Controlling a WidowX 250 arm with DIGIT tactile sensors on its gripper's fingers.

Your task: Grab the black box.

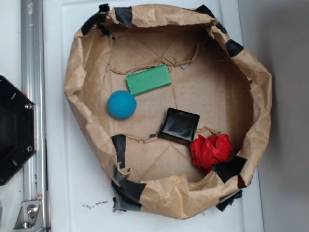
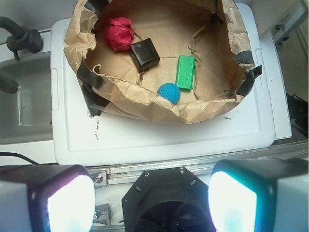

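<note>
The black box lies flat inside the brown paper basin, near its middle, between the blue ball and a red crumpled wad. In the wrist view the black box shows far ahead, high in the frame. My gripper is open, its two glowing pads wide apart at the bottom corners, nothing between them. It hovers above the robot's black base, well short of the basin. The gripper does not show in the exterior view.
A green rectangular block lies beside the blue ball. Black tape patches dot the paper rim. The basin sits on a white lid. A metal rail and the black base stand at the left.
</note>
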